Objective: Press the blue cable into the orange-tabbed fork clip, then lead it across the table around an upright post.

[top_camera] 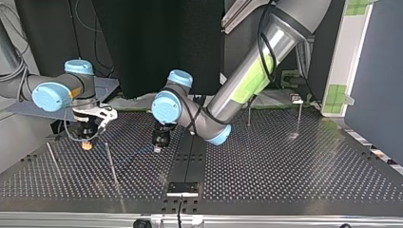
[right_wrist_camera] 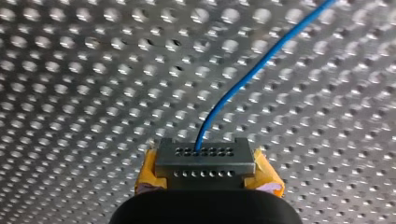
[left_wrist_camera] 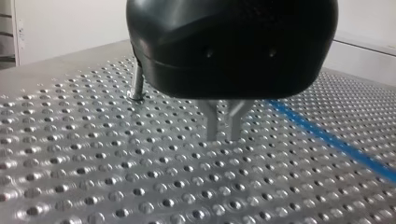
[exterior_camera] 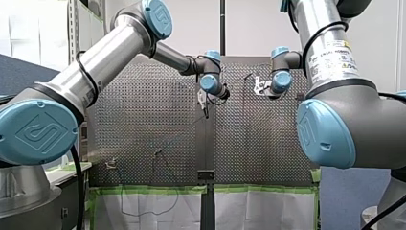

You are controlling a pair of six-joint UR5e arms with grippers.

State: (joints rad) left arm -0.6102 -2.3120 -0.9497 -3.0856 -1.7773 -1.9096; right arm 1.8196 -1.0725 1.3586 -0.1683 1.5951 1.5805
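Note:
In the right wrist view the thin blue cable (right_wrist_camera: pixel 243 79) runs over the perforated table and ends between the pads of my right gripper (right_wrist_camera: pixel 201 156), which is shut on it; yellow pads (right_wrist_camera: pixel 266 175) show at its sides. In the top view my right gripper (top_camera: pixel 87 142) hangs low over the table at the left. My left gripper (left_wrist_camera: pixel 224 133) hovers just above the plate, its metal fingers (left_wrist_camera: pixel 211 122) slightly apart with nothing between them. The cable (left_wrist_camera: pixel 327 139) is stretched above the plate beside it, apart from the fingers. In the top view my left gripper (top_camera: pixel 158 144) is near the middle.
A thin upright post (left_wrist_camera: pixel 137 86) stands behind my left gripper. The top view shows more posts (top_camera: pixel 112 164) (top_camera: pixel 51 159) at the left, and at the far right a post (top_camera: pixel 248 115) and a small clip on a stem (top_camera: pixel 298 100). A black strip (top_camera: pixel 190 156) crosses the table's middle.

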